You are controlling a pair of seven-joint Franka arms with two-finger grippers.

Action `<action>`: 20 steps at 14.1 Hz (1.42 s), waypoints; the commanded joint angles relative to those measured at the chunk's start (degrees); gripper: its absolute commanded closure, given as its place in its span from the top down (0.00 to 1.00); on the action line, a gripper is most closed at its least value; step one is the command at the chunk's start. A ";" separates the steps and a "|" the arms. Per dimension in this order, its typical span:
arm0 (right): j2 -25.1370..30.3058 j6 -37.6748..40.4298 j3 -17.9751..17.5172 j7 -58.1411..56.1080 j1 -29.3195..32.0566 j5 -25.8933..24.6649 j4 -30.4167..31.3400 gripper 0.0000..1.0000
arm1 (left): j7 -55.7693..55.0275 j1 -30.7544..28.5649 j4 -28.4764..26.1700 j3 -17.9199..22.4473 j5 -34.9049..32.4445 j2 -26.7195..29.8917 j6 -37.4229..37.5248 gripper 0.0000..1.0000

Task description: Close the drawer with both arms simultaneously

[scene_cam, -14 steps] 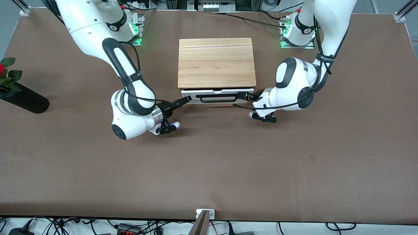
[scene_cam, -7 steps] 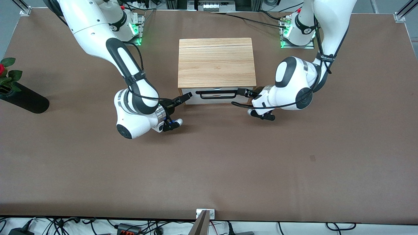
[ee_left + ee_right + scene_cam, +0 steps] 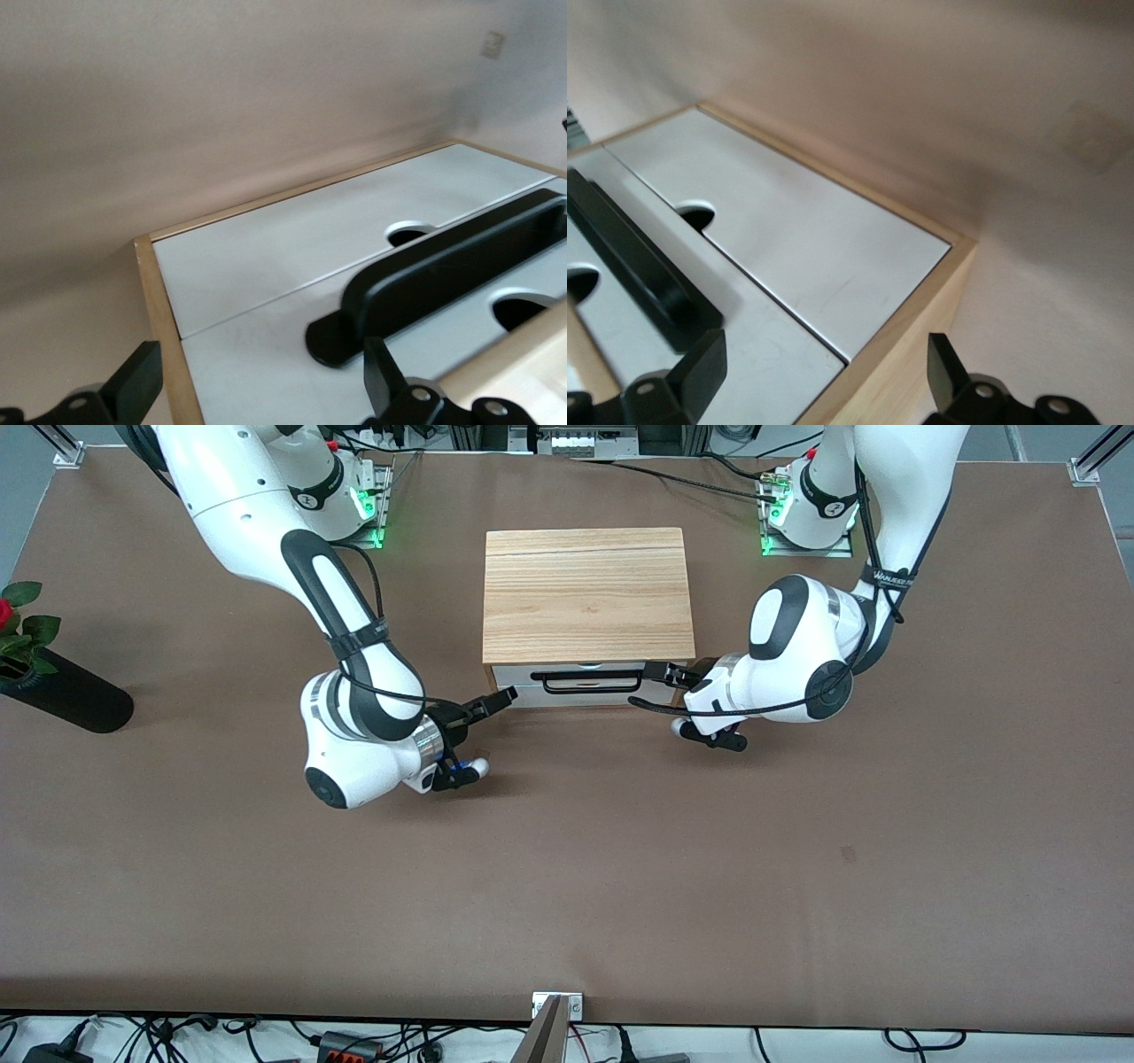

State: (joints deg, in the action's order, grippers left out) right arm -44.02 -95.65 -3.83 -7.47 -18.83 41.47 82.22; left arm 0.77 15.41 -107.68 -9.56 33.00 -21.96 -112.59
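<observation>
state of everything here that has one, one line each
drawer: pushed in, white front flush with the cabinet frame
black bar handle: not gripped
left gripper: jaws open, at the drawer front's end toward the left arm
right gripper: jaws open, at the cabinet's corner toward the right arm

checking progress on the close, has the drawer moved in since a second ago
Yes. The drawer has slid into the cabinet: its white front now sits under the wooden top's edge, where before it stuck out toward the front camera.

Two white drawer (image 3: 292, 257) fronts, framed in light wood, fill the lower right of the frame. A black handle (image 3: 443, 279) is seen there. The left end effector (image 3: 257, 390) fingers, spread apart, are seen along the bottom edge.
</observation>
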 commanded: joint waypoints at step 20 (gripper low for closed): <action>13.96 14.44 19.30 -5.63 5.39 -30.57 -24.21 1.00 | 1.25 -11.10 26.17 4.53 -44.35 11.54 35.12 1.00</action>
State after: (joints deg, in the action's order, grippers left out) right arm -31.55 -82.27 15.14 -11.95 -13.79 12.24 57.48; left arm 1.34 4.01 -71.37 -7.78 -11.65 -18.29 -72.51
